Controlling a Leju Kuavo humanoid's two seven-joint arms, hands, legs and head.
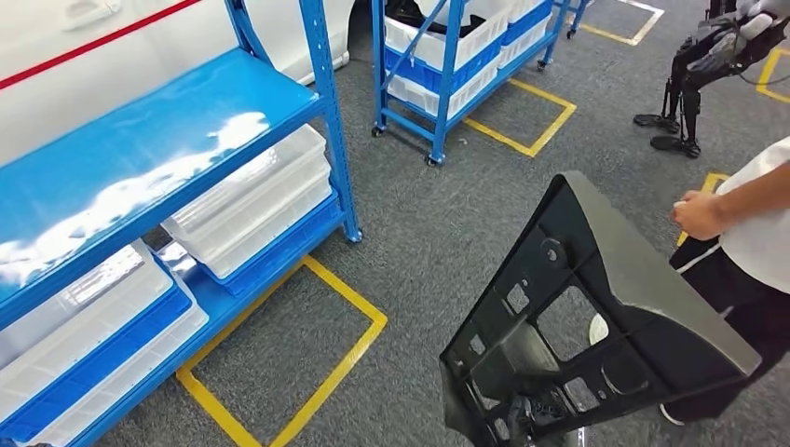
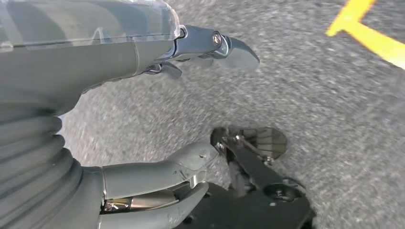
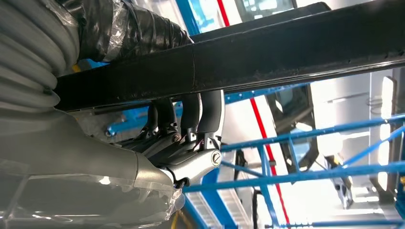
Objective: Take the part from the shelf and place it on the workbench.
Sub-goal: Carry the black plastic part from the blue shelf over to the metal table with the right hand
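Note:
The part [image 1: 633,307] is a large black plastic panel with cut-outs and ribs, and it hangs tilted over the grey floor at the lower right of the head view. In the right wrist view my right hand [image 3: 191,138] grips it, dark fingers curled over the edge of the part [image 3: 267,52]. My left hand [image 2: 95,71] hangs above the carpet with thumb and fingers apart and nothing between them. The blue shelf [image 1: 140,140] stands to my left, its top board bare and glossy.
Clear plastic bins [image 1: 261,200] sit on the shelf's lower levels. A person [image 1: 755,223] stands close at the right, one hand near the part's upper edge. A second blue rack [image 1: 447,65] and another robot's legs [image 1: 689,84] stand further back. Yellow floor lines [image 1: 307,372] frame a bare patch of floor beside the shelf.

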